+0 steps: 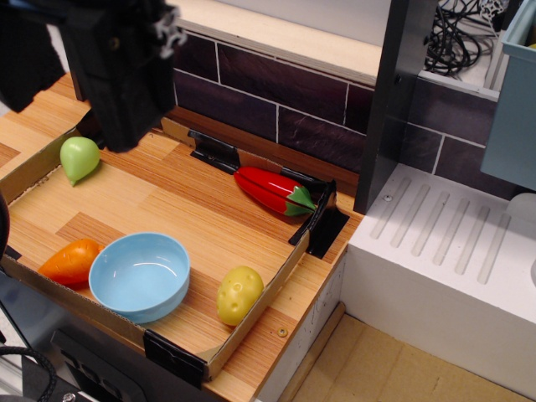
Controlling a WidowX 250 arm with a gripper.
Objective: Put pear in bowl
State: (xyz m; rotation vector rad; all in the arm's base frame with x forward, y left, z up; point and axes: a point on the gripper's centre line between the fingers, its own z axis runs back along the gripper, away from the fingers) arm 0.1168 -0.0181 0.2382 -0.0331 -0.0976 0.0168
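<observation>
The light-green pear lies at the far left of the wooden tray, tapered end pointing down toward the front. The light-blue bowl sits empty near the tray's front edge. My gripper is a large black block hanging above the tray's back left, just right of and above the pear. Its fingertips are not distinguishable, so I cannot tell whether it is open or shut. It holds nothing that I can see.
A red pepper toy lies at the tray's back right. A yellow bumpy potato toy sits right of the bowl. An orange carrot toy lies left of the bowl. A low cardboard rim edges the tray. A white sink drainboard stands right.
</observation>
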